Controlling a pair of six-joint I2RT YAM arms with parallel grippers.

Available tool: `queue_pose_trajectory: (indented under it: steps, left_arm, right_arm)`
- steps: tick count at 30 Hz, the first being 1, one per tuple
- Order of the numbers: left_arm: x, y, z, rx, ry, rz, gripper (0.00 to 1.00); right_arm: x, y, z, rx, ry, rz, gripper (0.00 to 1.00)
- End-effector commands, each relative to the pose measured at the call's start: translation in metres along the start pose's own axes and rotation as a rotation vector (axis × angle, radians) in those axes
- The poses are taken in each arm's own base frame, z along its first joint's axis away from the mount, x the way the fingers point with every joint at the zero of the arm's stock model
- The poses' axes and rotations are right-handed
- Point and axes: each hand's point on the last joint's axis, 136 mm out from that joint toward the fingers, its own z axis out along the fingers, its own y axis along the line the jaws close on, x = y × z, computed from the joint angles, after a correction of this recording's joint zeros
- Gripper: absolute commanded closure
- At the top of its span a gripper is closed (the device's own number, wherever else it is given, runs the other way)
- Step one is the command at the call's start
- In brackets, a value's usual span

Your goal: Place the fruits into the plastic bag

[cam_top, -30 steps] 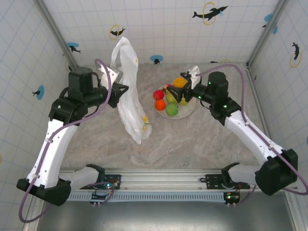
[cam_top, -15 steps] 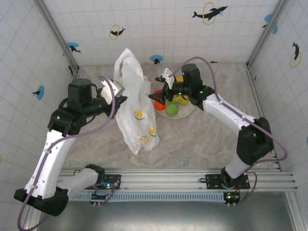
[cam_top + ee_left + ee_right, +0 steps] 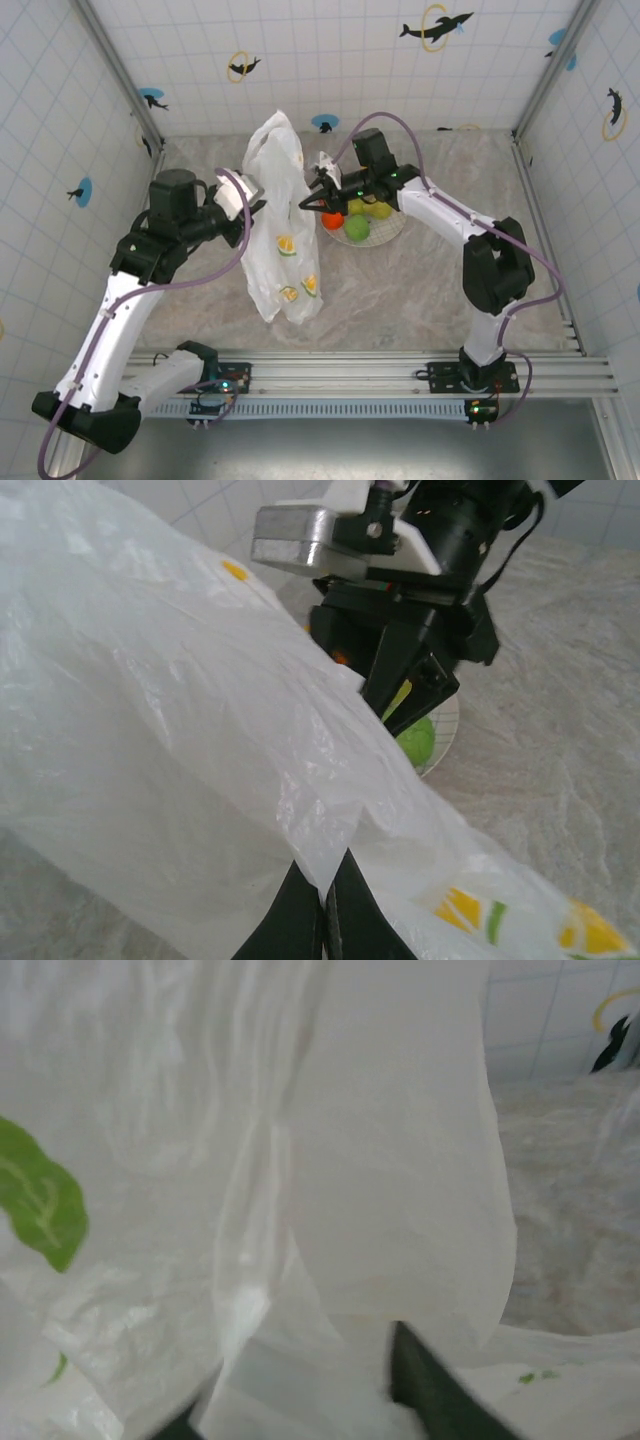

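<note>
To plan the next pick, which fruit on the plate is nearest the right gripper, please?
The orange, at the plate's left edge; pears and green fruit lie farther right.

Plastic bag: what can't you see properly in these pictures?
- Inside the plastic bag: in the top view, its crinkly white film hides whether any fruit is in it.
- Right tool: in the right wrist view, bag film lies between its parted tips, so whether they grip it is unclear.
- Fruits on the plate: in the top view, the right arm covers some, so they cannot be counted.
</note>
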Motion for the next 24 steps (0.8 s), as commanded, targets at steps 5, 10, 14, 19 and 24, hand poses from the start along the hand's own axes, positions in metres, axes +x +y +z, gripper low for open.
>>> queue_pose_trajectory:
  steps: [5,10,14,19,24]
  left_arm:
    - [0.006,0.061,0.008,-0.325,0.010,-0.037,0.99]
    - [0.020,0.115,0.021,-0.579,0.059,-0.151,0.80]
    - [0.039,0.165,0.016,-0.839,0.185,-0.215,0.19]
    - [0.047,0.217,-0.041,-1.130,0.177,-0.327,0.02]
    - [0.039,0.225,-0.098,-1.272,-0.011,-0.422,0.02]
  right_arm:
    - [-0.013,0.014,-0.010,0.035,-0.063,0.107,1.00]
    - [-0.026,0.006,-0.003,0.198,-0.215,0.420,1.00]
    - [-0.002,-0.024,0.001,0.481,-0.238,0.736,1.00]
    - [0.023,-0.036,0.011,0.616,-0.402,1.017,1.00]
    - [0.031,-0.056,0.032,0.659,-0.544,1.183,1.00]
